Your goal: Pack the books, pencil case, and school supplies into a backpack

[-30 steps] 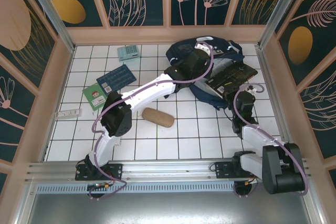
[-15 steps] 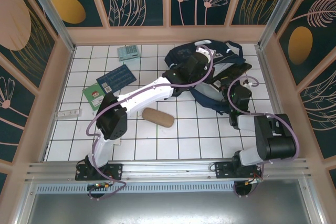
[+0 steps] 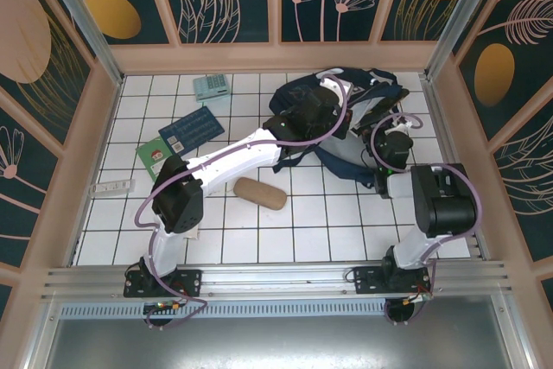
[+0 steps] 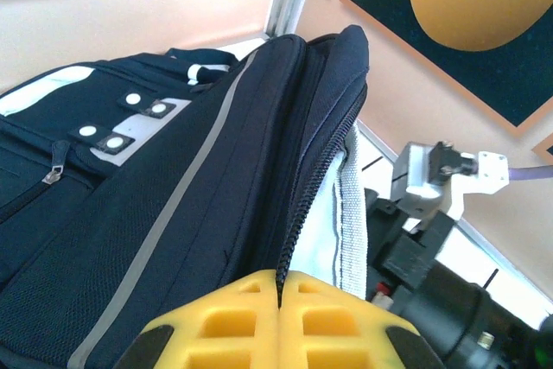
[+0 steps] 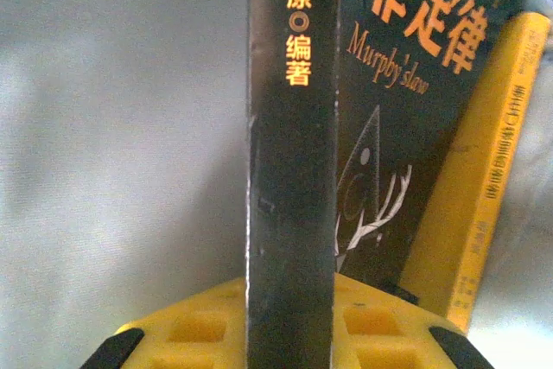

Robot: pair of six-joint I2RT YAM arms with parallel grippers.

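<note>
Seen from above, the large navy blue fabric backpack with pale stripes lies at about 1 o'clock from the middle of the white tiled table. The left gripper has its yellow fingers pressed together on the zip edge of the backpack's opening, beside the white lining. The right gripper pinches the spine of the flat black book with gold print. This book stands upright against the grey lining, and the large yellow book leans just beside it at 3 o'clock.

The white left arm stretches across the table from 7 o'clock toward the backpack. The tan-brown oblong soft pencil case lies near it on its 6 o'clock side. On the other side of this arm are:
- the flat blue book at 10 o'clock
- the small green book, touching the blue one
- the long white packet at 9 o'clock
- the pale teal calculator at 11 o'clock, well apart from the backpack.
</note>
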